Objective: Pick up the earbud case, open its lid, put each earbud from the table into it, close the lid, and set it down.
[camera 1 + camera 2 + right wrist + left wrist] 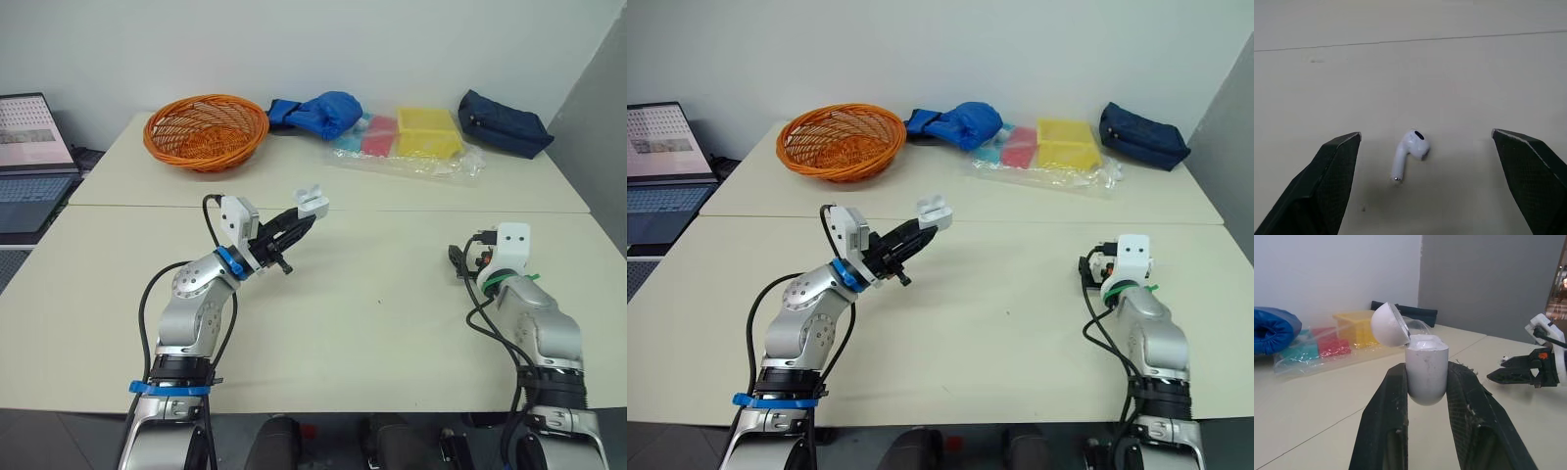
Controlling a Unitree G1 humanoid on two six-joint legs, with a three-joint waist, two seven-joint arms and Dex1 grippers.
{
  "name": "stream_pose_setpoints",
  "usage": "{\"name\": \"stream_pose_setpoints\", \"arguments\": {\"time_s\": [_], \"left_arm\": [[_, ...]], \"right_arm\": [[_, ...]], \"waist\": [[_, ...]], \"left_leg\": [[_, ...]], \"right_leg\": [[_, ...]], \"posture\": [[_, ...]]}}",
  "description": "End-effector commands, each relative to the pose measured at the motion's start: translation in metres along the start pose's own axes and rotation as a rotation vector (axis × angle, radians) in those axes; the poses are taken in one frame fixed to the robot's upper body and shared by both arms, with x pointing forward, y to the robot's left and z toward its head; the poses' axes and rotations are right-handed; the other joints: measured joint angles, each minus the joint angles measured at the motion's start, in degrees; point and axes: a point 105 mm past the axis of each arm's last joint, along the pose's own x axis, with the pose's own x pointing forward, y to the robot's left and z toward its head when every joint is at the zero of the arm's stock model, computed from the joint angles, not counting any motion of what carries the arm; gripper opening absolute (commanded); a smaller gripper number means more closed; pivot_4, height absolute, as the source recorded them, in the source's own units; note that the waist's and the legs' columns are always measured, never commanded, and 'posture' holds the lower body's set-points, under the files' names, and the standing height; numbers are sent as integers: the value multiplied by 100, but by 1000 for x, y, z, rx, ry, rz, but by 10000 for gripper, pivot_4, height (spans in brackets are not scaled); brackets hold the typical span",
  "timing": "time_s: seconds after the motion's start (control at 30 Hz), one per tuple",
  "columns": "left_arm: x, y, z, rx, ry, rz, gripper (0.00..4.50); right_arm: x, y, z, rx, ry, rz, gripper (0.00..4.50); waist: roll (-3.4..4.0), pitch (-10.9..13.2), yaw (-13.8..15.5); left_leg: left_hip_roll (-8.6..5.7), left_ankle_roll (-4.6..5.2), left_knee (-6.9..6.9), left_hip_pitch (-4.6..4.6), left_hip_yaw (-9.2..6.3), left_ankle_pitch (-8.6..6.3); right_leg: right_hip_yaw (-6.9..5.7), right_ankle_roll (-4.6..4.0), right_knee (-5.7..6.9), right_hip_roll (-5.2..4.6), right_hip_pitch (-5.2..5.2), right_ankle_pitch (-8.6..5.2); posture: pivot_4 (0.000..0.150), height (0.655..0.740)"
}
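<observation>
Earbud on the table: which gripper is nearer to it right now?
Right. The right gripper hangs open directly over the earbud, straddling it. The left gripper is away to the robot's left, shut on the open-lidded earbud case.

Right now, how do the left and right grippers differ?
The left gripper is shut on the earbud case, lid open; the right gripper is open, holding nothing. The left gripper holds the case off the table; the right gripper straddles an earbud lying on the table. Both have black fingers.
</observation>
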Motion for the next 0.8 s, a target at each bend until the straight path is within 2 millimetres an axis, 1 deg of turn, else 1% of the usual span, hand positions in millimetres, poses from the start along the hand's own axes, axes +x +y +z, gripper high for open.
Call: {"name": "stream_pose_setpoints", "arguments": {"time_s": [0.03, 0.17, 0.27, 0.4, 0.53, 0.57, 0.6, 0.73, 0.8], "left_arm": [[5, -1, 21, 61, -52, -13, 7284], [5, -3, 23, 65, -52, -12, 7284], [5, -4, 24, 67, -52, -10, 7284], [5, -4, 25, 69, -49, -9, 7284], [4, -3, 25, 70, -49, -4, 7284], [4, -4, 24, 69, -49, -3, 7284], [4, -5, 24, 68, -49, -4, 7284], [6, -4, 23, 67, -51, 0, 7284], [6, -3, 24, 66, -52, 0, 7284]], "right_arm": [[6, -5, 6, 24, -42, -50, 44731], [12, -3, -6, 21, -20, -68, 44731], [15, 2, -8, 39, -20, -60, 39098], [13, 14, -14, 64, -4, -51, 24690], [9, 20, -18, 75, 6, -49, 9980], [7, 20, -18, 66, 1, -41, 7589], [6, 19, -17, 50, -4, -36, 4193], [3, 18, -11, 4, -30, 14, 4219], [0, 20, -3, -36, -44, 97, 4219]], "waist": [[0, 0, 2], [0, 0, 2], [0, 0, 0], [0, -1, -10], [-1, -1, -33], [-1, -1, -37], [0, -1, -39], [0, -1, -39], [0, -1, -38]], "left_leg": [[0, 0, -1, 0, 0, 0], [1, 0, -4, -2, 0, 0], [2, 0, -2, -1, -1, 0], [3, 0, -2, 4, -1, 0], [8, 0, -4, 6, -6, 0], [11, 0, -6, 7, -7, 0], [17, 0, -8, 9, -7, 0], [20, 0, -9, 11, -5, 0], [17, 1, -9, 10, -5, 0]], "right_leg": [[-1, -2, -3, 0, 1, 1], [-2, -5, -8, 0, 1, 2], [0, -2, -9, -3, 4, 2], [0, 0, -5, 0, 5, 3], [1, -3, -5, 24, 3, 2], [0, -5, -5, 28, 3, 0], [0, -7, -5, 34, 2, 0], [-2, -10, -3, 38, 3, -2], [1, -10, -4, 36, 3, -2]], "posture": [[1500, 7400], [1500, 7400], [1500, 7400], [1500, 7400], [1500, 7400], [1500, 7400], [1500, 7400], [1500, 7400], [1500, 7400]]}}
